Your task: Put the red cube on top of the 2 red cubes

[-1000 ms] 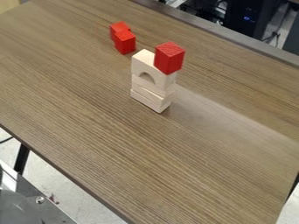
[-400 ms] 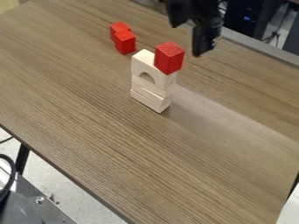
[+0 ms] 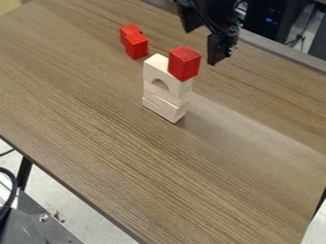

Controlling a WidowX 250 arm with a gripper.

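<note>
Near the spread jaws of the gripper [image 3: 201,46], lower in view, the red cube [image 3: 185,64] tops pale blocks [image 3: 167,90].

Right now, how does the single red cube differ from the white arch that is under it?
The cube is red, while the arch is off-white. The cube shows flat faces; the arch has a curved cutout. The cube sits on one end of the arch, while the arch rests on white blocks. Both belong to one stack.
</note>
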